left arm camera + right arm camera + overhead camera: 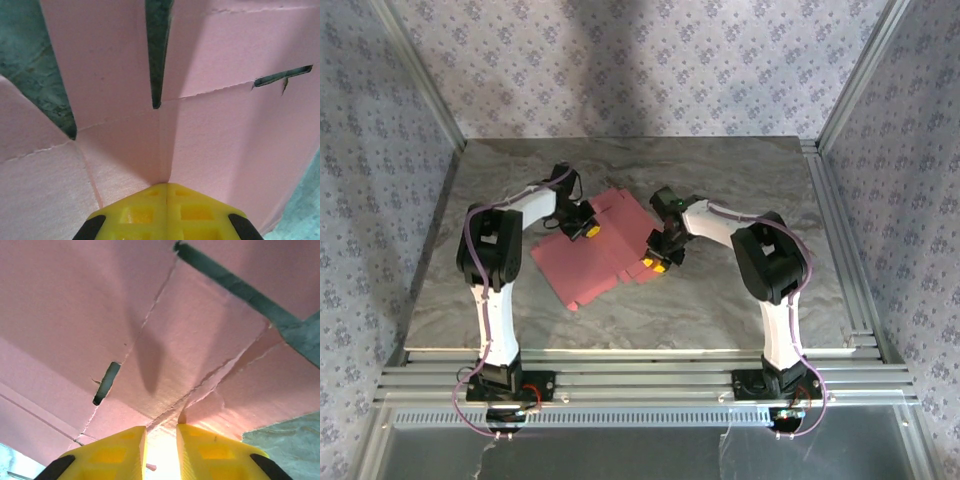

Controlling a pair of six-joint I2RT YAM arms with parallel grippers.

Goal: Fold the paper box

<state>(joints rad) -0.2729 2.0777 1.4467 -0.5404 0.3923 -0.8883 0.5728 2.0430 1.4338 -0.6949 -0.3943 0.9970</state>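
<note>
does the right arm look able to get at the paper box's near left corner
Probably yes: the right hand is on the paper box at its near right edge, and the left hand sits farther back, out of that path.

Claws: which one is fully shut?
The left claw: its yellow halves meet over the paper box. The right claw shows a gap.

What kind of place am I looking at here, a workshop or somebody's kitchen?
Probably a robotics lab test booth: a left arm and right arm bolted to an aluminium rail frame, patterned cloth walls around a stone-look table, and the pink paper box lying on it.
</note>
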